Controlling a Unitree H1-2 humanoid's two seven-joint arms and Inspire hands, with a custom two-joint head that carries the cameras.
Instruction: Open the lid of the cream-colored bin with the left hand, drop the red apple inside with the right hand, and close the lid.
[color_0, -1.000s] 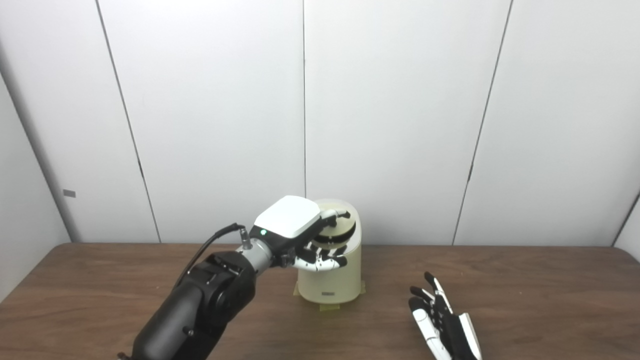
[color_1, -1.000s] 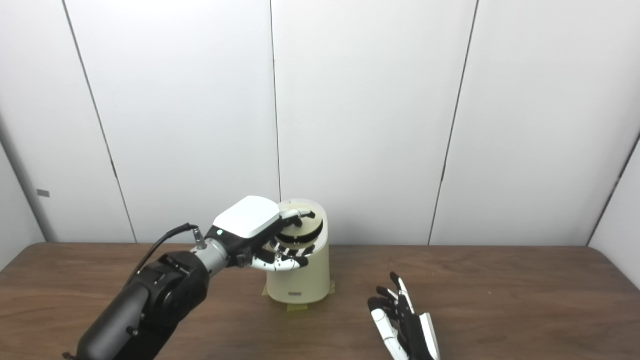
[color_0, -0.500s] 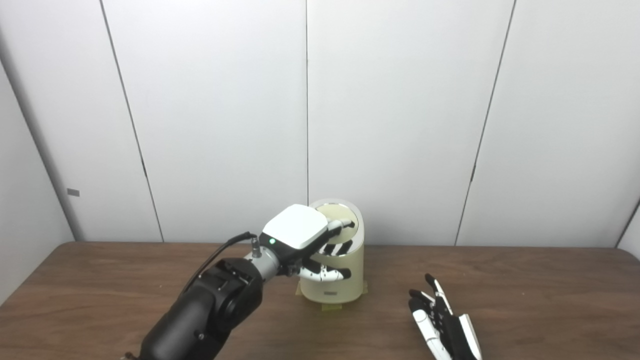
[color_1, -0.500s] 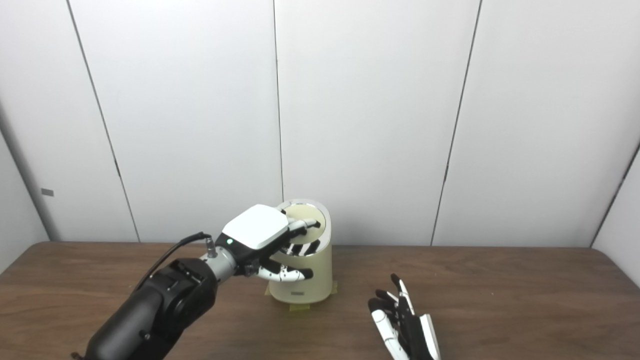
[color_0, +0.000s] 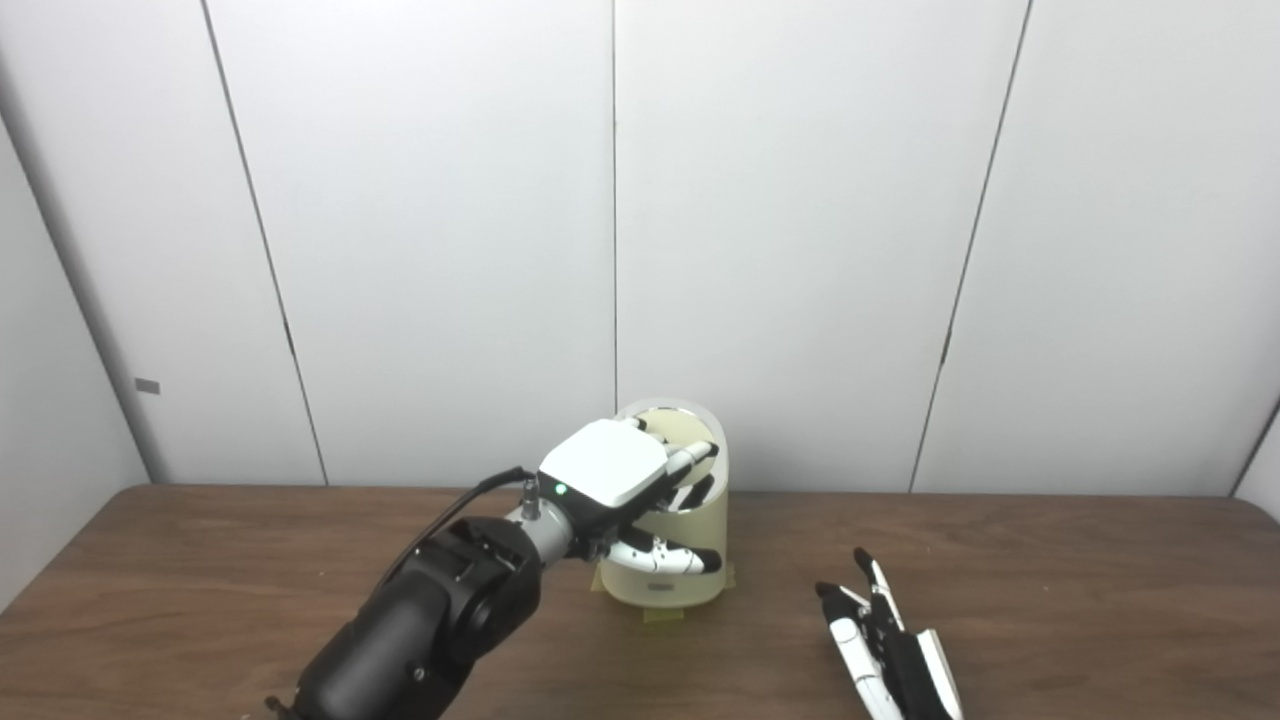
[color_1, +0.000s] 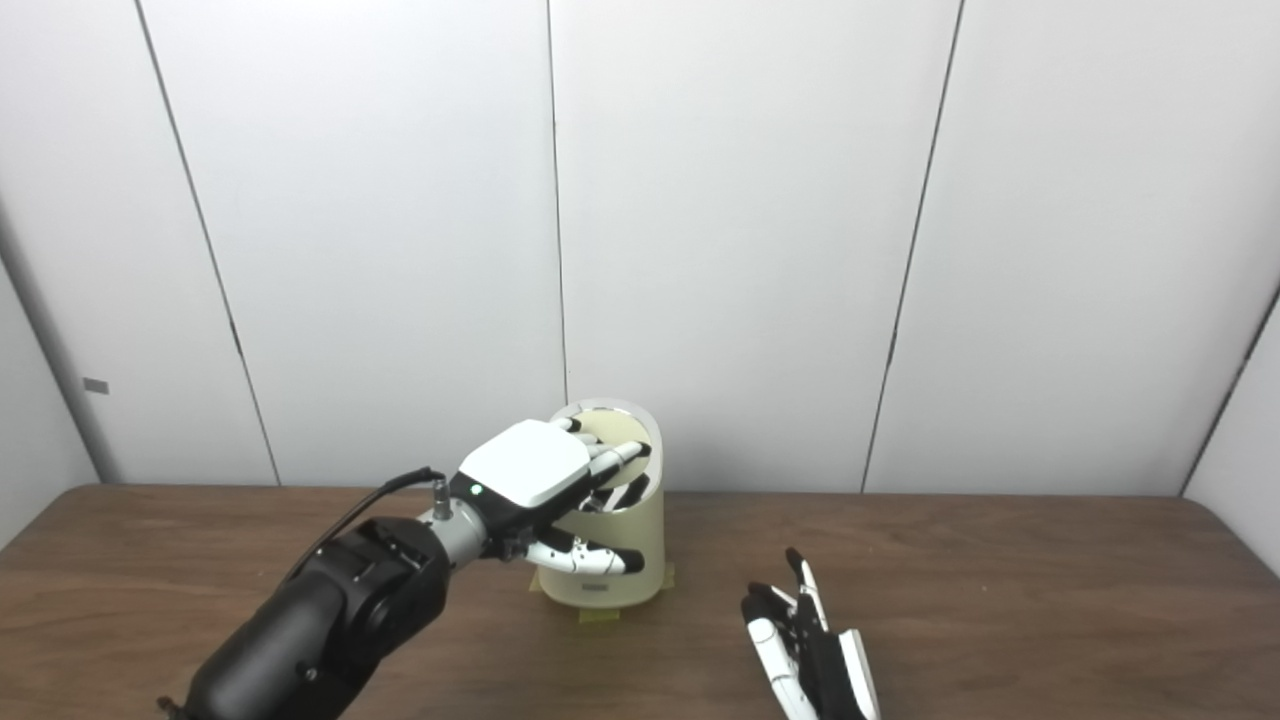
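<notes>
Nearest, right hand (color_0: 888, 645) above the counter (color_0: 1050, 600), fingers (color_0: 868, 570) partly open, bare wood all around. Farther back, left hand (color_0: 625, 490) over the front rim of the bin (color_0: 690, 575), fingers stretched out, grasping nothing. Lid (color_0: 680, 425) down, bin near the wall (color_0: 800, 250). Apple nowhere visible.

My left hand (color_0: 625, 480) has a flat white cover with rounded corners across its back, and a small green light glows at the cover's edge nearest the wrist. Its fingers (color_0: 668, 558) are white with black segments and black tips. The wrist is a short silver metal collar with a plug in it, from which a black cable (color_0: 455, 507) loops back to my thick, glossy black forearm (color_0: 420, 625). My right hand (color_1: 812, 655) shows the same white-and-black fingers.
</notes>
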